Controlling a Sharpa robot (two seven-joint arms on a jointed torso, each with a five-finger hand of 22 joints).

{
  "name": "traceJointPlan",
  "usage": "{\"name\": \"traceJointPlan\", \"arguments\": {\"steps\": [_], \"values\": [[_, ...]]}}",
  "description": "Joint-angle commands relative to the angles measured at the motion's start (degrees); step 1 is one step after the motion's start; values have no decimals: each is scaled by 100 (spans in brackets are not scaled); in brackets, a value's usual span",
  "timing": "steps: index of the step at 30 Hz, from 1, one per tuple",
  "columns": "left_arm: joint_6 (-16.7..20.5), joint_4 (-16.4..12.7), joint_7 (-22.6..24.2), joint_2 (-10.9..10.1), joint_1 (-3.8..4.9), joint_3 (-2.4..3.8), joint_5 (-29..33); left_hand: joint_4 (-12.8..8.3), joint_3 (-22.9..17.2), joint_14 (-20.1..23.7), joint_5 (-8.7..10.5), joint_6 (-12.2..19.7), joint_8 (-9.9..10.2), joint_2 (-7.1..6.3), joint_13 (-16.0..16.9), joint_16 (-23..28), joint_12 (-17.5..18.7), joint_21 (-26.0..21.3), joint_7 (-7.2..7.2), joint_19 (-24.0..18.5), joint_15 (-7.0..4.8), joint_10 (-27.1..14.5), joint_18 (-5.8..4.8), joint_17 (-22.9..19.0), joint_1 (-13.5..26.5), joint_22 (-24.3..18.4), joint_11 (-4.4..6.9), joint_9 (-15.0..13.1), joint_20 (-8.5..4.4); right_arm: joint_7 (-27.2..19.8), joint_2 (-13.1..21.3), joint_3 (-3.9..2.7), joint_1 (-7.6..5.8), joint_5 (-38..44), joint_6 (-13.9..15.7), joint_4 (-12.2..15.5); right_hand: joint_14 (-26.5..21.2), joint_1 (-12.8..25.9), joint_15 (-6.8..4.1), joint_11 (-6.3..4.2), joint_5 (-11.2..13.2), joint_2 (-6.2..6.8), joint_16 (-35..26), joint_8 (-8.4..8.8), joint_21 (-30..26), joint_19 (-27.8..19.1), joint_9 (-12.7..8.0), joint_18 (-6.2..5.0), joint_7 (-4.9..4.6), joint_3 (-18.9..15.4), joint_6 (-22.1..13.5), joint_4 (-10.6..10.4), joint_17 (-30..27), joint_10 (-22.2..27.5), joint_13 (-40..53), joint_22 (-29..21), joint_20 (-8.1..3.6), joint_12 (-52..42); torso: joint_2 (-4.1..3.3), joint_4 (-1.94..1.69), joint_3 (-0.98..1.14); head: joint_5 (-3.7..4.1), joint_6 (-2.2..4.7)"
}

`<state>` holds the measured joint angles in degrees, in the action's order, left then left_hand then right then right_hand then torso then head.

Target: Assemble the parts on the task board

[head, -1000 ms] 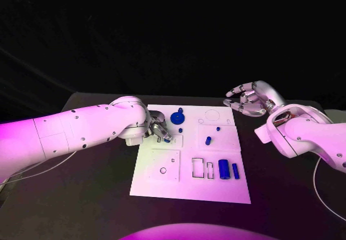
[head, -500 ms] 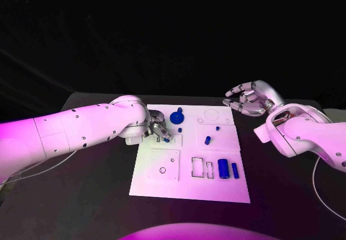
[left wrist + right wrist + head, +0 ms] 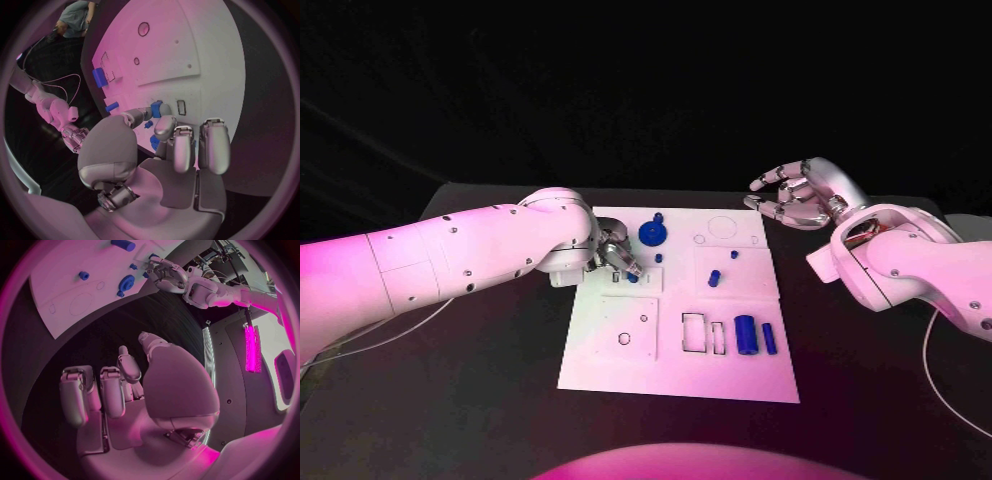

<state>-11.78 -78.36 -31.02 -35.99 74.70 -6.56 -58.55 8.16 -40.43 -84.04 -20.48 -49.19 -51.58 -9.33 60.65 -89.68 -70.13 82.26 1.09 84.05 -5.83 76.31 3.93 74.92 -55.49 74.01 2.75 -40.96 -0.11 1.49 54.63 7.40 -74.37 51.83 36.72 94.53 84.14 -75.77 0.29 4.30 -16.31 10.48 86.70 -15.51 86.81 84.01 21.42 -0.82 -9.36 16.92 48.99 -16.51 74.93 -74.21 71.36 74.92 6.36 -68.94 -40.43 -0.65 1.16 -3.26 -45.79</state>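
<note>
The white task board [image 3: 678, 370] lies in the middle of the black table. My left hand [image 3: 617, 256] reaches over its far left part, thumb and fingers [image 3: 165, 126] closed round a small blue part [image 3: 156, 108] just above the board. A blue round disc part [image 3: 653, 236] stands right beside that hand. Small blue pegs [image 3: 714, 279] sit mid-board. A blue cylinder [image 3: 746, 335] and a blue bar [image 3: 769, 339] lie by the rectangular slots [image 3: 692, 333]. My right hand [image 3: 798, 197] hovers off the board's far right corner, fingers [image 3: 111, 390] loosely curved and apart, holding nothing.
The board's near left panel [image 3: 625, 330] has small holes and carries no parts. Black table [image 3: 473, 400] surrounds the board on all sides. My left forearm [image 3: 459, 255] stretches across the table's left side, and the right arm [image 3: 906, 265] stands over its right edge.
</note>
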Motion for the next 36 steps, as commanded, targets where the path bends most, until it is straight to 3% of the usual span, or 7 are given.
{"name": "traceJointPlan", "arguments": {"steps": [1, 24, 33, 36], "values": [[-212, -2, -8, 35, -38, -26, 60, 28, 54, -596, 24, -32, -9, -7, 4, -32, -38, 24, -18, 1, -35, 5, -71, 1508, 69, 11, 20, 18, -27, -40, 4, 0, 3, 27, -45, 12, 387, 72, -34, -9, 15, 3, -18, -32, -18, 410, 6, -11, 26, 20, -29, -10, 707, 50, -13, 1286, -39, 22, 5, -2, -2, 7, -9], [-298, 24, -11, 29, -38, -29, 61, 162, 361, -596, 35, -60, -36, -83, -6, -32, -45, 21, -28, 6, -42, 7, -72, 1508, 148, 19, 28, 66, -31, -40, 25, 0, 3, 26, -40, 25, 383, 157, -38, -13, 87, 3, -31, -52, -41, 400, 4, -16, 32, -2, -42, -10, 688, 74, -61, 1273, -43, 63, 8, -5, -4, 14, -25], [-184, -1, 0, 3, -38, -25, 48, 566, 1077, -596, 63, -87, -68, -174, -7, -32, -66, 9, -27, 11, -44, 9, -72, 1508, 253, 22, 27, 165, -42, -44, 23, 0, 3, 26, -31, 18, 385, 251, -42, -16, 195, 3, -37, -77, -46, 401, 2, -17, 37, -40, -58, -12, 686, 71, -82, 1270, -48, 69, 9, 2, -4, 4, -17], [-166, -6, 0, -3, -38, -24, 45, 607, 1145, -596, 70, -88, -71, -180, -2, -32, -72, 12, -28, 15, -43, 12, -73, 1508, 249, 30, 28, 174, -44, -45, 24, 0, 3, 26, -30, 17, 384, 261, -42, -17, 203, 5, -38, -80, -46, 401, 2, -17, 38, -45, -59, -13, 684, 71, -84, 1271, -48, 69, 7, 4, -3, 7, -18]]}}
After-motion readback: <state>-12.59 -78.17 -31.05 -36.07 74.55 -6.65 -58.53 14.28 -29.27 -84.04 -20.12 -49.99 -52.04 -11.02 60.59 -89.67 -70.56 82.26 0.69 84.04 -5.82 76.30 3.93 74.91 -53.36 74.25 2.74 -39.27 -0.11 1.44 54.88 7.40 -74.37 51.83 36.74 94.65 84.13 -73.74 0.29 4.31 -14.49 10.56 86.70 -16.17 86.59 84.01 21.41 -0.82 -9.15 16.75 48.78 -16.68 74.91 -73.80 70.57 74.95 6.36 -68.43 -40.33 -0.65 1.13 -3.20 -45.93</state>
